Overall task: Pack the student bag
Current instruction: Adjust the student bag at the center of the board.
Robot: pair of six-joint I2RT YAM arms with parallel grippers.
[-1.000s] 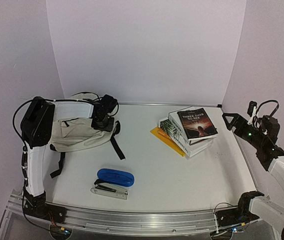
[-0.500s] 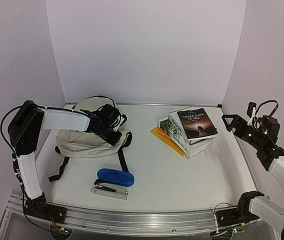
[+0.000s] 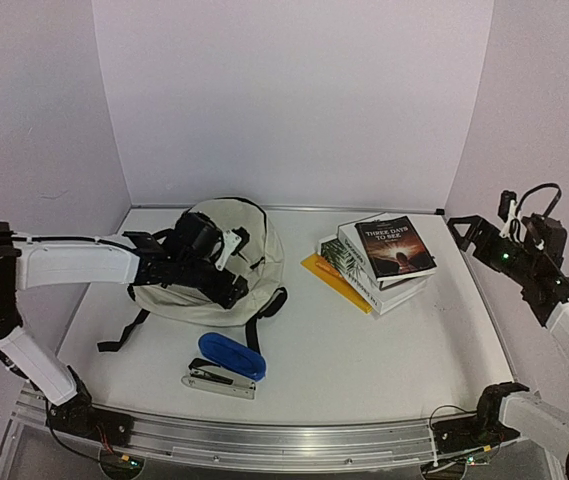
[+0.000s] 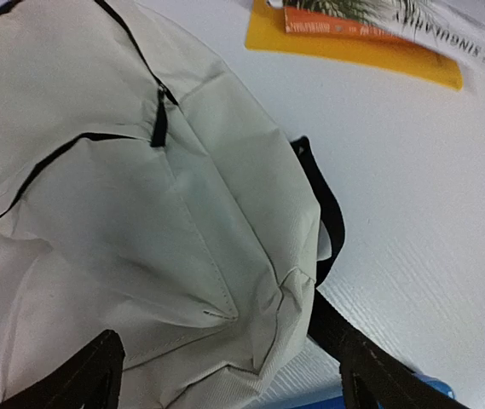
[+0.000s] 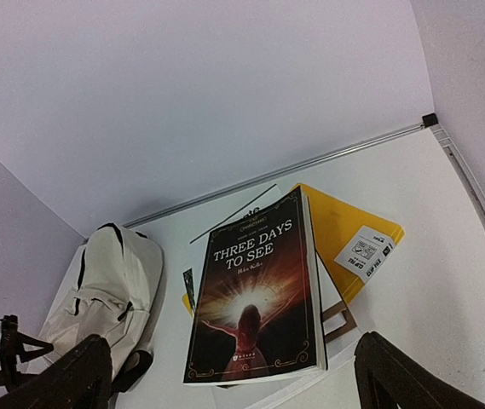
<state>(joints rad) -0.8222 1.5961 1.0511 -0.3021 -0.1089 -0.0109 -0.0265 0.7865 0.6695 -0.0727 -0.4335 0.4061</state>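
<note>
**Cream student bag (image 3: 254,240) at the desk's (image 3: 364,350) left rear; both pairs of jaws apart.**
We see the bag domed, its black zippers looking closed and black straps lying on the desk. The left jaws spread wide over its fabric. The right jaws gape near the right wall, facing the book stack (image 3: 379,262). A blue case (image 3: 231,355) and stapler (image 3: 219,380) lie just in front; bare desk separates bag and books.
</note>
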